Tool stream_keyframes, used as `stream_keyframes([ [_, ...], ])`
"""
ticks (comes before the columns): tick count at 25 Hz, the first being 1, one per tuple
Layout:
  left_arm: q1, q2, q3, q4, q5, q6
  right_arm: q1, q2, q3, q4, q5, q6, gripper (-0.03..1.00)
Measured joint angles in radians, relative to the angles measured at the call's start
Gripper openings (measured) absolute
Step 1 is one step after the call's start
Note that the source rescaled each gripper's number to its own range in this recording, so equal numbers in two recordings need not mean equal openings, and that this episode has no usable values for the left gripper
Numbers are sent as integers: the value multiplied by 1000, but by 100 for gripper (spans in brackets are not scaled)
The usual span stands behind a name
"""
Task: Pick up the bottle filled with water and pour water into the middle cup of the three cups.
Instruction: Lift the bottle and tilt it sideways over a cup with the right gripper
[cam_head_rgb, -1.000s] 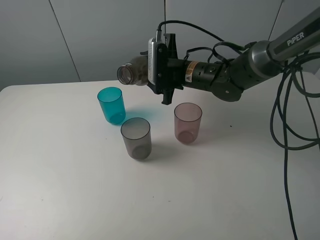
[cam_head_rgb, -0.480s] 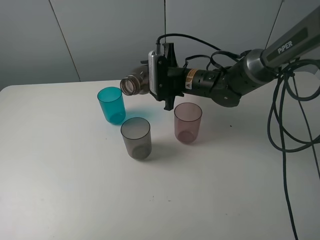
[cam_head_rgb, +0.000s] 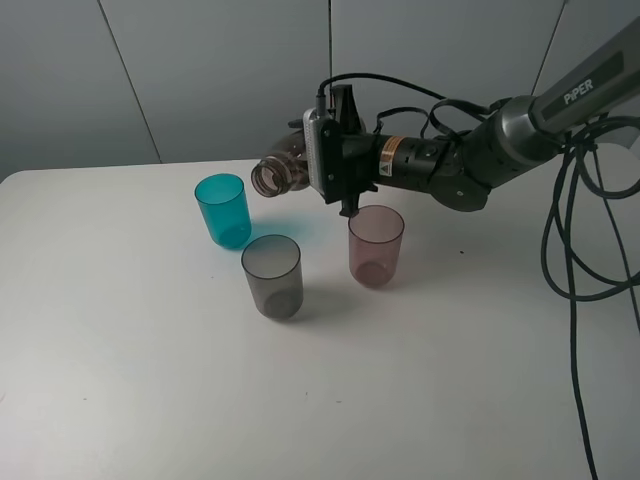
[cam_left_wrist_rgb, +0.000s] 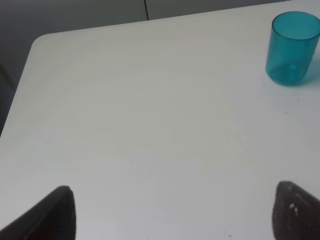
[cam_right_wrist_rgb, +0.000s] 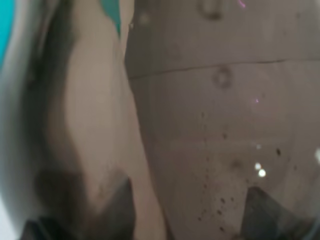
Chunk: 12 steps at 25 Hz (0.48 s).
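Nearest us the smoky grey middle cup looks unfilled, while just behind and above it our right gripper pinches the bottle, lifted and tipped mouth-forward with no stream visible, so the pour itself remains.

- The smoky grey-brown translucent plastic bottle fills almost the whole view, very close and blurred.
- A thin seam line runs across its wall.
- Small dark specks and a few bright glints sit on the wall.
- A teal patch shows through the plastic at one edge; its shape is not clear.
- The right gripper is closed on the bottle, and its two dark fingertips show one on each side.
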Motion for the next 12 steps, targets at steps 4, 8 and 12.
stream_keyframes([
  [4, 0, 0, 0, 0, 0, 0, 0, 0, 0, -34, -9, -7, 0],
  [8, 0, 0, 0, 0, 0, 0, 0, 0, 0, -45, -22, -9, 0],
  [12, 0, 0, 0, 0, 0, 0, 0, 0, -2, -61, -46, -17, 0],
])
